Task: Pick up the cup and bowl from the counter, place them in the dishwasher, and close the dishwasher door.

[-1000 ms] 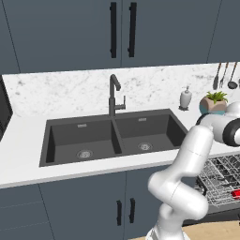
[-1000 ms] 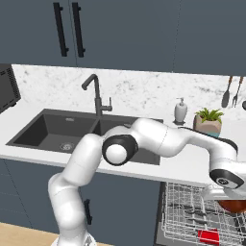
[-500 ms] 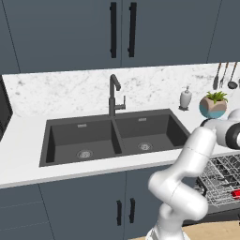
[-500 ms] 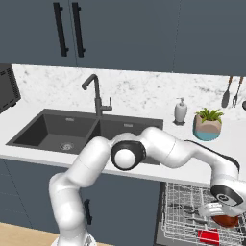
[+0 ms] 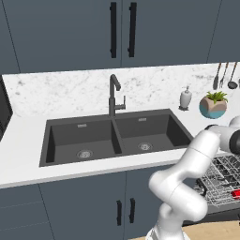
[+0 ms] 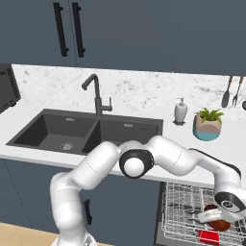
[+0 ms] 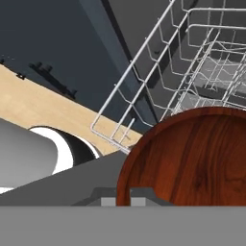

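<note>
One gripper point(image 7: 122, 193) shut on bowl point(image 7: 192, 158)

The double sink point(image 6: 86, 132) sits in the tabletop point(image 6: 29, 144), with the tap point(image 6: 96, 96) behind its middle. To the right, by the back wall, stands a soap dispenser point(image 6: 180, 111) and, further right, a potted plant point(image 6: 207, 124). Utensils point(image 6: 229, 92) hang on the wall above the plant. Below the tabletop's right end the dishwasher point(image 6: 169, 202) has its wire rack point(image 6: 185, 211) pulled out; the bowl point(image 7: 192, 158) hangs over it, pinched between the jaws of the gripper point(image 7: 126, 196).
</note>
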Motion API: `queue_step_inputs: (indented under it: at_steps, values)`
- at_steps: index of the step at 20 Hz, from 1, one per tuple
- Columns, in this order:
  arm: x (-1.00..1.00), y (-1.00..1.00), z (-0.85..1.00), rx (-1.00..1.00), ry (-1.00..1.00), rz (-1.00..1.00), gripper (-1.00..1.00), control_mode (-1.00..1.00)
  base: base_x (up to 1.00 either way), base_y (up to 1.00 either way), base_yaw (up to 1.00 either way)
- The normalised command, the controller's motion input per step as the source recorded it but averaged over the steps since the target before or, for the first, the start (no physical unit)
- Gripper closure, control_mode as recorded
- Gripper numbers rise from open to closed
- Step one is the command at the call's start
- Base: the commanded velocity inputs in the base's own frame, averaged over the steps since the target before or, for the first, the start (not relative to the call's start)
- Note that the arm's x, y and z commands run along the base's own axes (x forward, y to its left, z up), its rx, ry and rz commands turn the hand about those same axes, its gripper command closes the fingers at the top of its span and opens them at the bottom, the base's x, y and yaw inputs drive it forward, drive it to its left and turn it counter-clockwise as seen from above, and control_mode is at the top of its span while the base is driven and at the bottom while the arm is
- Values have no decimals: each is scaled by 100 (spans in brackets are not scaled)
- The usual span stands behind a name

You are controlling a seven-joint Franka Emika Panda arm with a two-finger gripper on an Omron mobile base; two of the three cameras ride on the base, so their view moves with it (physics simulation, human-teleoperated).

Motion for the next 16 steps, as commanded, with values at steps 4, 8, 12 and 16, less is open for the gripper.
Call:
queue_step_inputs:
  at_steps: [4, 8, 12, 16]
  values:
    - [16, 19, -45, 7, 0, 9, 100, -100, 0, 0, 0]
    - [12, 21, -27, 5, 0, 8, 100, -100, 0, 0, 0]
    - [14, 23, -16, 4, 0, 7, 100, -100, 0, 0, 0]
    - [26, 21, -29, 1, 0, 4, 100, -100, 0, 0, 0]
